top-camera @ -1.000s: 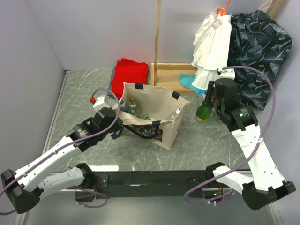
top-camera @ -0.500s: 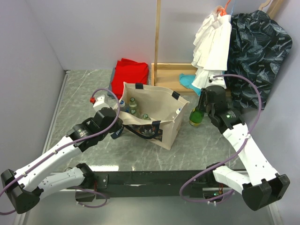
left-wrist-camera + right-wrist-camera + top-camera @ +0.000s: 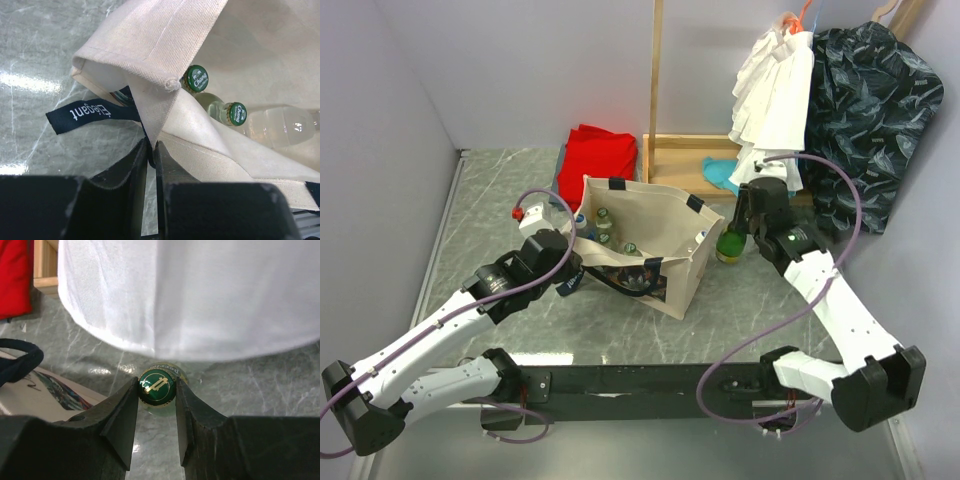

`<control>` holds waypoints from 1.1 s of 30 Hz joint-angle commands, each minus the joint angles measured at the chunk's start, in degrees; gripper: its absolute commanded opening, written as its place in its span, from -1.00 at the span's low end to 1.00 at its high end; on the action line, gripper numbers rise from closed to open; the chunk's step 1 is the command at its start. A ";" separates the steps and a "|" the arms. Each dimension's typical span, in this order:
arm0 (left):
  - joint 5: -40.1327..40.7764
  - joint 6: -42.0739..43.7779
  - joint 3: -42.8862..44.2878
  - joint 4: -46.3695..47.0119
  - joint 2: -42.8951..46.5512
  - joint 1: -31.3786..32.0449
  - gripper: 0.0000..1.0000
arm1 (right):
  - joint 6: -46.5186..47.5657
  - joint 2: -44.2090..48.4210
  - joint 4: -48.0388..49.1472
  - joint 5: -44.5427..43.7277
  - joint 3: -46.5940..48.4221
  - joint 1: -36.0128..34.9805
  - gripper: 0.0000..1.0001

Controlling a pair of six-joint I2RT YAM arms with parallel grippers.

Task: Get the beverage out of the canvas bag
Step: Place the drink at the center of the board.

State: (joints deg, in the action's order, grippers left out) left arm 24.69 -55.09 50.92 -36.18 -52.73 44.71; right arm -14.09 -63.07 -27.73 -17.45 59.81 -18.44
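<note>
With the right gripper [image 3: 156, 390] closed partway on the cap of the green glass bottle [image 3: 728, 246], outside the canvas bag [image 3: 665, 238] and just beside its right wall, judged nearly extracted; unclear whether the base touches the tabletop [image 3: 490, 200]. With the left gripper [image 3: 151, 150] pinched almost shut on the hem at the bag's near-left corner, bracing the bag over the other green-capped bottles [image 3: 196, 79] inside. For a clean finish: carry the bottle clear of the bag wall, lower upright onto bare surface, release only once seated; beware the slim cap grip, likely to let the body swing. Surface: grey veined marble-pattern top, smooth, glossy, with glare patches. Room: plain grey walls [image 3: 520, 70]; red folded cloth [image 3: 598, 155] behind the bag; wooden stand [image 3: 657, 90] at the back, with a white garment [image 3: 775, 90] hanging close above the right gripper and a dark patterned garment [image 3: 870, 100] to its right; teal cloth [image 3: 722, 172] at the foot of the stand.
</note>
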 commanded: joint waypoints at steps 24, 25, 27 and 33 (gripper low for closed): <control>-0.17 0.60 0.85 -0.73 -0.71 0.03 -0.66 | 2.13 -10.23 14.19 -0.04 6.10 0.42 -1.00; -0.17 0.60 0.85 -0.90 -0.71 0.11 -0.66 | 2.13 -10.41 14.28 0.22 6.11 0.42 -1.00; -0.08 0.69 0.85 -0.99 -0.71 0.11 -0.67 | 2.05 -10.50 14.72 0.84 6.19 0.33 -1.00; 0.18 0.42 0.94 -1.26 -0.36 0.03 -0.66 | 1.87 -11.99 13.93 0.31 7.25 0.42 -1.00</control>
State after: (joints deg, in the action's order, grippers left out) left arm 24.75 -55.13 50.92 -36.25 -53.25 44.71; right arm -12.34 -75.94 -21.67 -15.94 61.69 -18.37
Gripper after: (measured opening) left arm 0.171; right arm 0.395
